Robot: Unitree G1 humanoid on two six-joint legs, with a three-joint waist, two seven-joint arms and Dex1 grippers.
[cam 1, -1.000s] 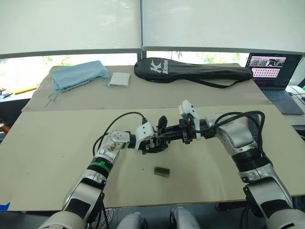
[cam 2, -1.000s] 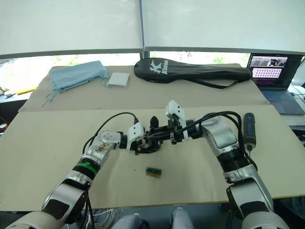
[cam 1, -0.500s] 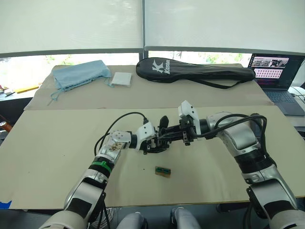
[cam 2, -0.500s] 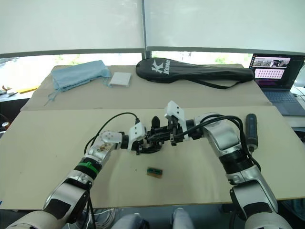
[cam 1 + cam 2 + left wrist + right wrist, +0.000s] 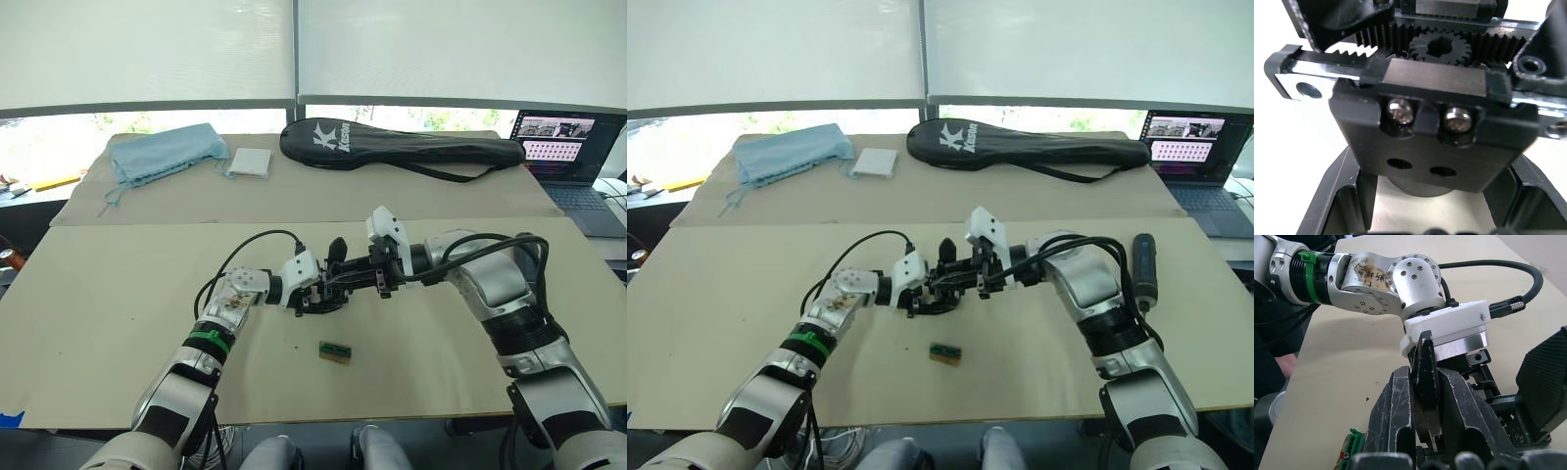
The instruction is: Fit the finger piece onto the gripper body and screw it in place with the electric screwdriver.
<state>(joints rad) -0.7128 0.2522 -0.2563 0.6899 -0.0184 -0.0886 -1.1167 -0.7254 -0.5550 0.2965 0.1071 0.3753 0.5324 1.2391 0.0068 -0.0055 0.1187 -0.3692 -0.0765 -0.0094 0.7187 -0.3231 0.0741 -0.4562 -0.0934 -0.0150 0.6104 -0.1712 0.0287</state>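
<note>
Your right gripper (image 5: 1422, 396) pinches the finger piece (image 5: 1426, 382), its long axis pointing toward 9 o'clock. Your left gripper (image 5: 312, 294) grips the gripper body (image 5: 1435, 122). The electric screwdriver (image 5: 1143, 269) lies along 12–6 at the desk's (image 5: 725, 313) 3 o'clock edge.

From my head cameras the gripper body (image 5: 321, 290) is mostly buried between the two grippers, so I can't read its outline. The laptop (image 5: 573, 147) at the tabletop's far right corner is cut by the frame edge. In my right wrist view the green-topped block (image 5: 1352, 450) runs off the picture's edge.
</note>
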